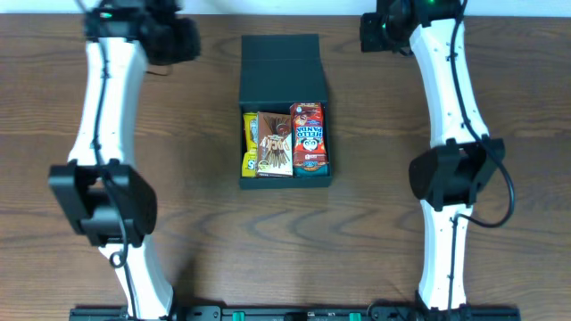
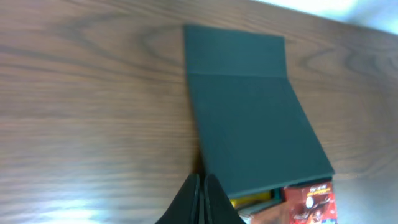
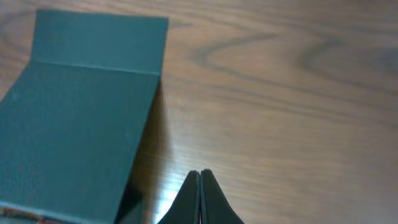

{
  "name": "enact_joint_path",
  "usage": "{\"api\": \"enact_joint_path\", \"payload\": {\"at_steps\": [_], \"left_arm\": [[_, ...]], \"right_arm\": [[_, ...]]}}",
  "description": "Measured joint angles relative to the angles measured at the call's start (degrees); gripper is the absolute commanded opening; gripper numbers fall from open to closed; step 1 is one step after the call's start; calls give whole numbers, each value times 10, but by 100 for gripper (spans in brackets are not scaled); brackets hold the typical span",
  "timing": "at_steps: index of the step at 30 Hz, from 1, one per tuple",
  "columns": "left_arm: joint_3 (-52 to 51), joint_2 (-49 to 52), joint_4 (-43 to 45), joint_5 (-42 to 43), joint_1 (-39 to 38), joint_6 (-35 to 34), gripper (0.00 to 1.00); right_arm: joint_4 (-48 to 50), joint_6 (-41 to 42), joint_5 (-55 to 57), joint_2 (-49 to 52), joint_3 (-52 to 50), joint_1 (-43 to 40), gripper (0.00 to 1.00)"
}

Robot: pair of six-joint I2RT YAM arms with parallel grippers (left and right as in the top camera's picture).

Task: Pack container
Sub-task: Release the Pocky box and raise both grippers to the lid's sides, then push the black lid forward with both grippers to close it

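Note:
The container (image 1: pixel 284 55) is a dark teal-grey box at the table's middle, its flap lid open and folded back beyond the far edge. Inside the open box lie a yellow pack (image 1: pixel 251 143), a brown snack pack (image 1: pixel 274 144) and a red Hello Panda box (image 1: pixel 309 135). The lid also shows in the left wrist view (image 2: pixel 249 118) and the right wrist view (image 3: pixel 74 118). My left gripper (image 2: pixel 201 179) is shut and empty, high at the far left of the box. My right gripper (image 3: pixel 199 174) is shut and empty, high at the far right.
The brown wooden table (image 1: pixel 205 241) surrounds the box. Both arm bases stand at the front edge, left (image 1: pixel 103 201) and right (image 1: pixel 455 174).

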Motion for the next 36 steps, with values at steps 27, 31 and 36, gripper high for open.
{"api": "enact_joint_path", "payload": {"at_steps": [27,31,36], "left_arm": [[-17,174,94,116,-1,-177,6],[-17,179,97,128,-2,-189,6],[-17,190,104,133,-4,-196,5]], "right_arm": [[288,19,-389,40,-271,-58,2],[300,38,-423,75,-271,-56,2],[304,51,-451,102,-273,-49,1]]}}
